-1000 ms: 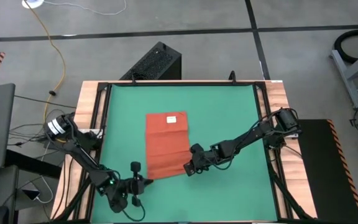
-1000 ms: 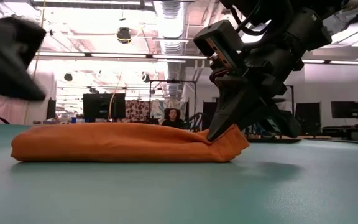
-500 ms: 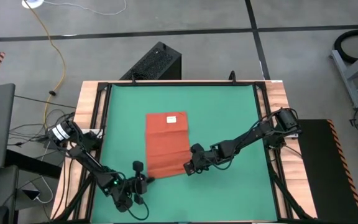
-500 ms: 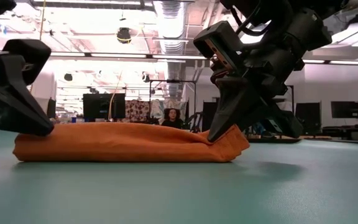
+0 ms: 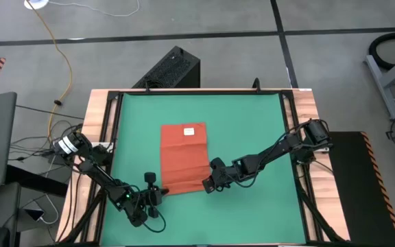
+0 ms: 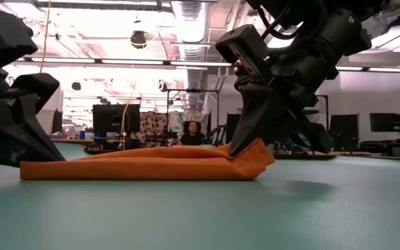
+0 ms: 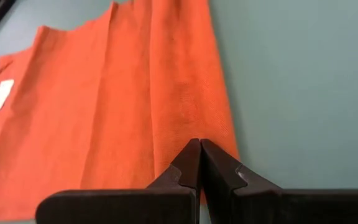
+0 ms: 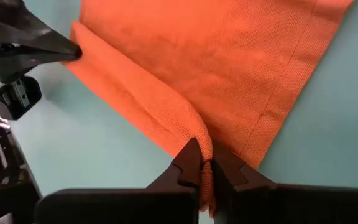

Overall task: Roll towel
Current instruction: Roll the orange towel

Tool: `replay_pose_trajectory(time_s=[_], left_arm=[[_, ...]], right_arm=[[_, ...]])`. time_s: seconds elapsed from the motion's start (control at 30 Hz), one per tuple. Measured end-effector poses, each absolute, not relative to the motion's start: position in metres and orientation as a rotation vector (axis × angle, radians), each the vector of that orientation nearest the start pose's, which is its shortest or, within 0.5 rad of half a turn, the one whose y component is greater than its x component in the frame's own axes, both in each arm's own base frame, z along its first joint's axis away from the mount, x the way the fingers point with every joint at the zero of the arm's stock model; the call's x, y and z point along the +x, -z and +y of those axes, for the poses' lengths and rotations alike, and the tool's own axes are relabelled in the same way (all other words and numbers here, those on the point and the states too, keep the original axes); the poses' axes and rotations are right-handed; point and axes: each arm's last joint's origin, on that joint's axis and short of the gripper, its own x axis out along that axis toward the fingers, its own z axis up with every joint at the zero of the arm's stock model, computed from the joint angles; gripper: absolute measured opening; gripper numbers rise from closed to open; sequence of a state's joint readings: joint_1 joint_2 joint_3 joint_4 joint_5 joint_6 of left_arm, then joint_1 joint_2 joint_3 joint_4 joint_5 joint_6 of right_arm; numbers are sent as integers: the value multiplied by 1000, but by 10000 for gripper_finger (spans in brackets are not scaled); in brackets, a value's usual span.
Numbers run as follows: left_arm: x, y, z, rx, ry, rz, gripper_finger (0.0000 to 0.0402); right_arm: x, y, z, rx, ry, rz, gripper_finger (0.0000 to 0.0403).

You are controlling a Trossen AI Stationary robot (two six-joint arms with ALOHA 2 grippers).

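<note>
Orange-red rectangular soft cloth towel (image 5: 184, 160) lies flat mid green mat (image 5: 252, 123), white tag (image 5: 189, 132) at far edge. Right gripper (image 5: 208, 184) reaches low from the right, fingers clenched on the near right corner, fold lifted slightly. Left gripper (image 5: 153, 193) at the near left corner, arm stretched low, fingers (image 7: 190, 163) pressed together on the towel edge.

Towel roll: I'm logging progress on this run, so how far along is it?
Barely begun. So far: the towel lies flat on the green mat, with only its near edge folded up. In hand: the right gripper is shut on that edge's corner, and the left gripper is shut at the other corner. Left: nearly the whole length, up to the white tag, is unrolled.
</note>
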State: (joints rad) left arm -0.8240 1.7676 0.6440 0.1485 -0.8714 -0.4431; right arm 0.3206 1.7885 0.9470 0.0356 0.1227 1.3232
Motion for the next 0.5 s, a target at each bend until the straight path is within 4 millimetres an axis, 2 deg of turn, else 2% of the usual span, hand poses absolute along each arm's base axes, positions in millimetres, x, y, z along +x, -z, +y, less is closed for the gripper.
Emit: replay_pose_trajectory(time_s=[0.5], left_arm=[[204, -93, -189, 273, -170, 626, 0]], right_arm=[[328, -150, 129, 978, 315, 754, 114]])
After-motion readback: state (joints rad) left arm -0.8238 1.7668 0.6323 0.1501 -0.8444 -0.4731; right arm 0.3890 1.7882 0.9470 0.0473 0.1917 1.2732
